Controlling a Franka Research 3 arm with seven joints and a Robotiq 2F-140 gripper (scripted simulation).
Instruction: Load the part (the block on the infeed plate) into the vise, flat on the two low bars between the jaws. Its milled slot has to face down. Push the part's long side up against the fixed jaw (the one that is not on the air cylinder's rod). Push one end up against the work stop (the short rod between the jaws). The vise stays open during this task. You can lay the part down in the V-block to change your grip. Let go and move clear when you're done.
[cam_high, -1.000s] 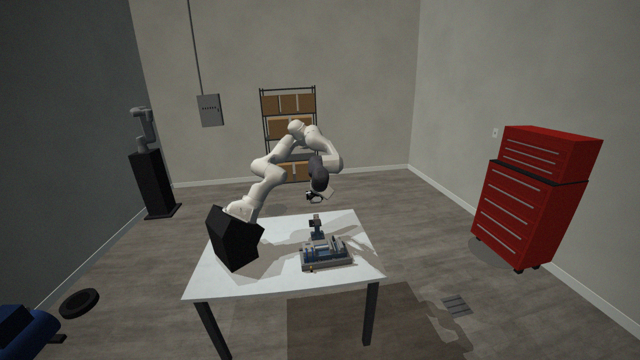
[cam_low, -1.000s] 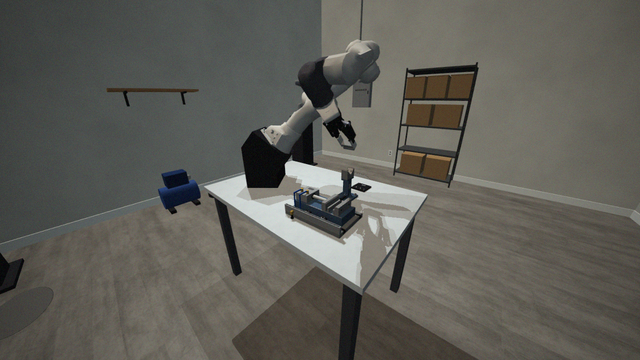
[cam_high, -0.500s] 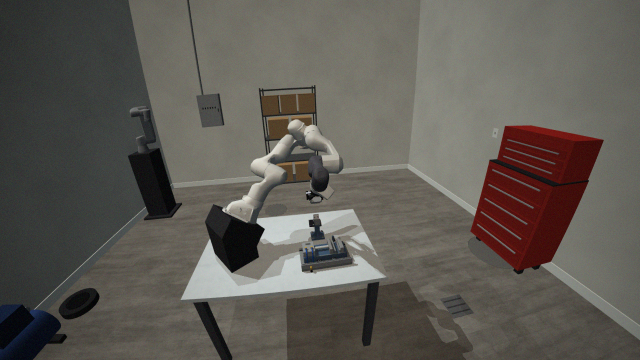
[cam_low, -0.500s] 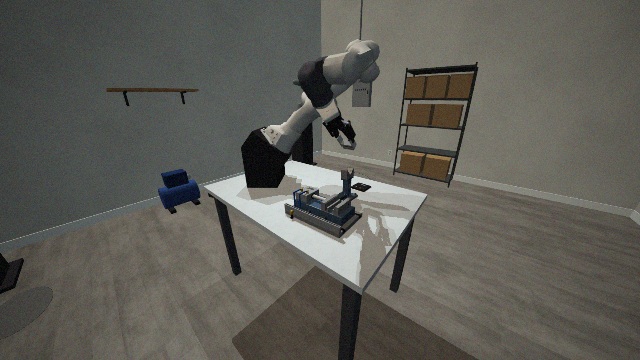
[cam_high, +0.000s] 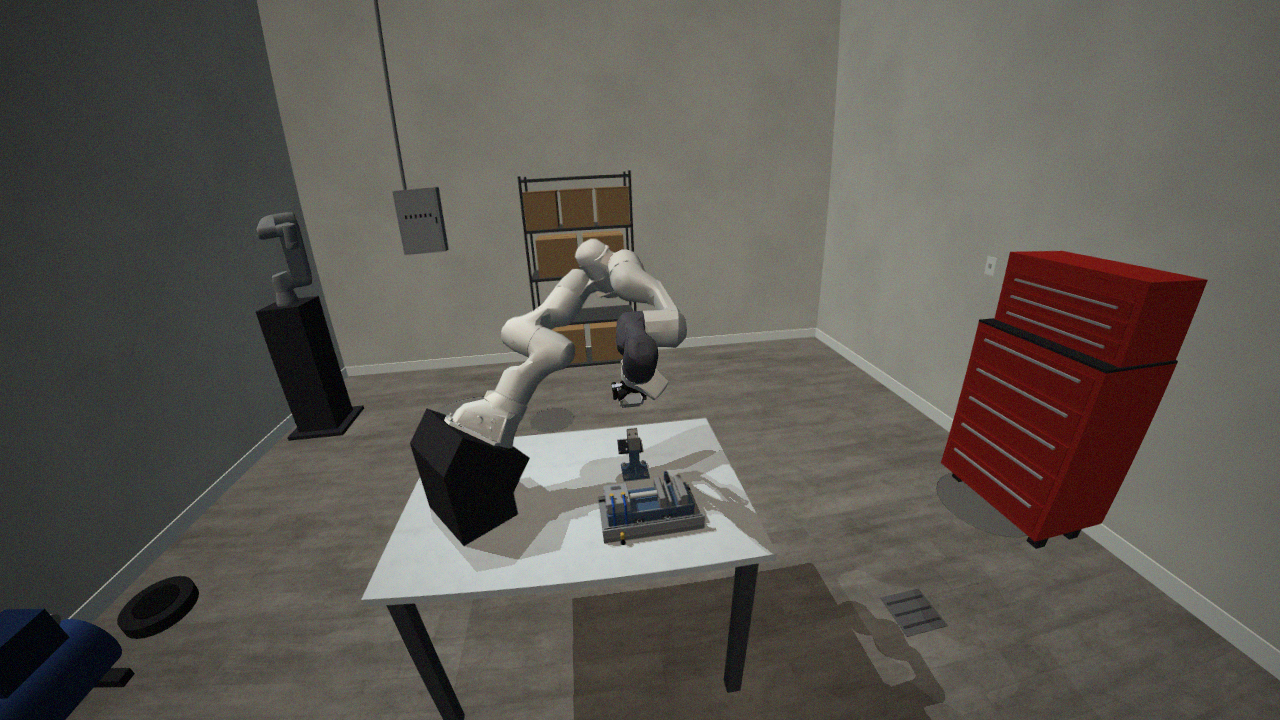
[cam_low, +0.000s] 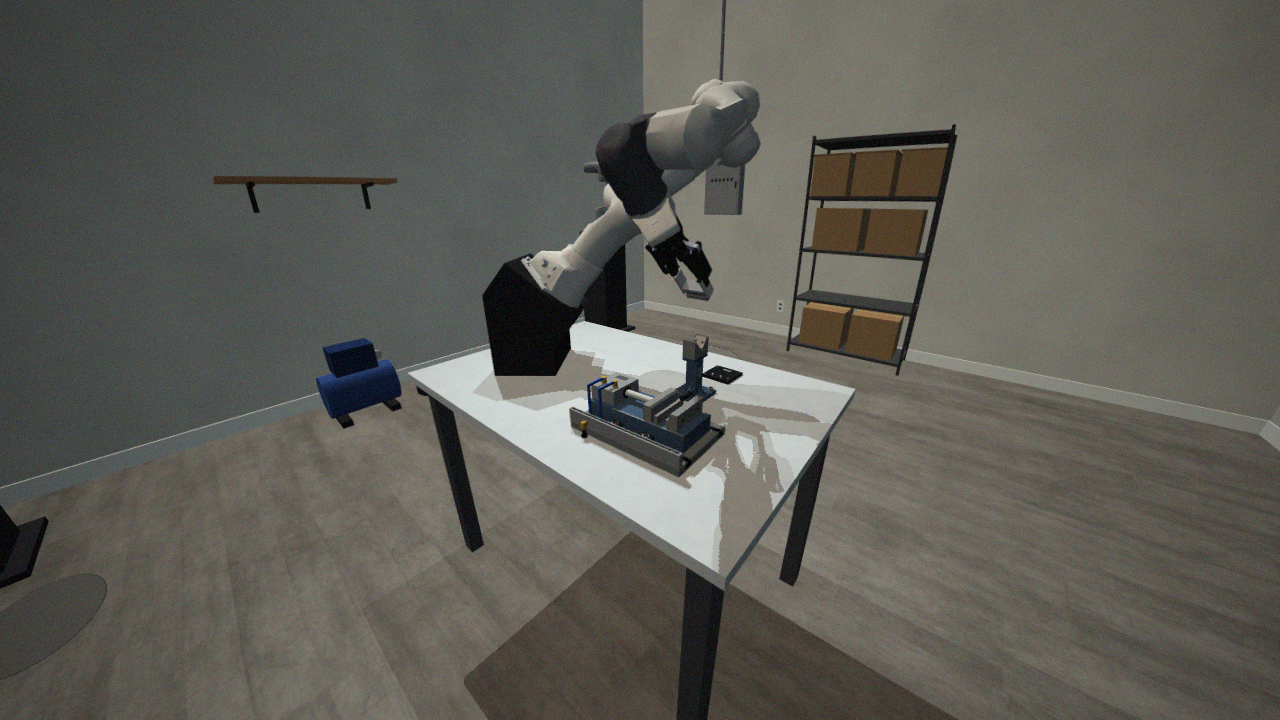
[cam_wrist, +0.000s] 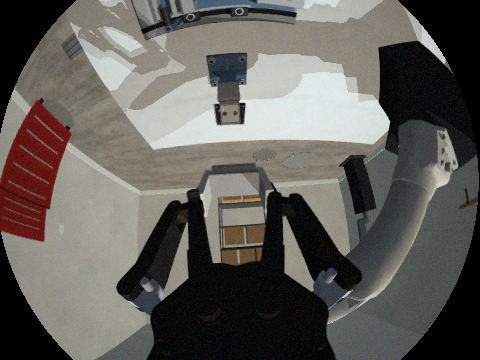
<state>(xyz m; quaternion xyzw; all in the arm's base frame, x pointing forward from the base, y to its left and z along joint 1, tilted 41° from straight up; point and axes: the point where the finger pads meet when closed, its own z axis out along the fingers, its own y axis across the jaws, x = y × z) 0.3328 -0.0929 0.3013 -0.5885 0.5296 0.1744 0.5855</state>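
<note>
Pale desk below; block clamped in the tilted hand, above the far side. Likely risks: crooked seating from a skewed grip, or a V-block knock from lowering early.

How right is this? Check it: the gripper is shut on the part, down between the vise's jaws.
Wrong place: the exterior view shows the gripper shut on the part in midair, above the vise.
</note>
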